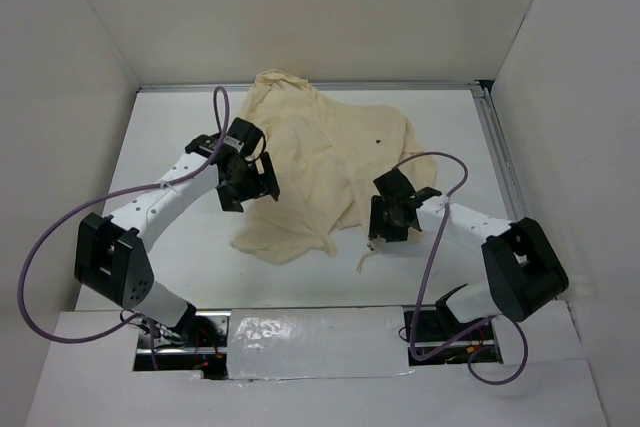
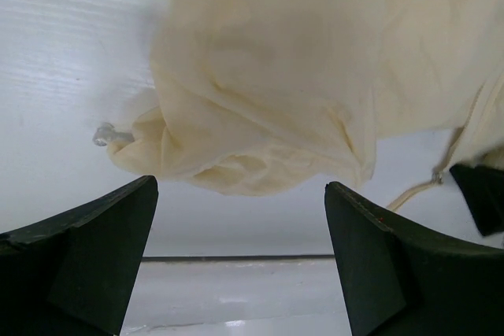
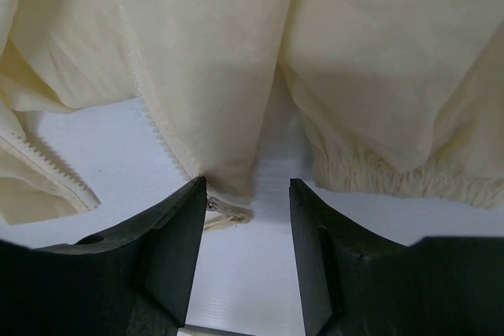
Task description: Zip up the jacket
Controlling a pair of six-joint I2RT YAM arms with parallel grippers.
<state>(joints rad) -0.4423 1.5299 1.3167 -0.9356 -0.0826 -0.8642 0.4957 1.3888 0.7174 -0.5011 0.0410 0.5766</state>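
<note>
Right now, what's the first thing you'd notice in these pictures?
A big crumpled cream jacket sprawls across the middle of the white table. Two black grippers flank it, the left gripper and the right gripper, both open. Between the right one's fingers, a small tab lies where the zipper teeth end.

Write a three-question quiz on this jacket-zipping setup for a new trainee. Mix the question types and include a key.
1. True or false: the right gripper is shut on the jacket.
2. Multiple choice: in the right wrist view, what lines the jacket's edge to the left of the gripper? A. zipper teeth B. buttons C. snaps
3. Fill in: the left gripper is ___, with a fold of the jacket lying ahead of it on the table.

Key: 1. false, its jaws stand open; 2. A; 3. open
</note>
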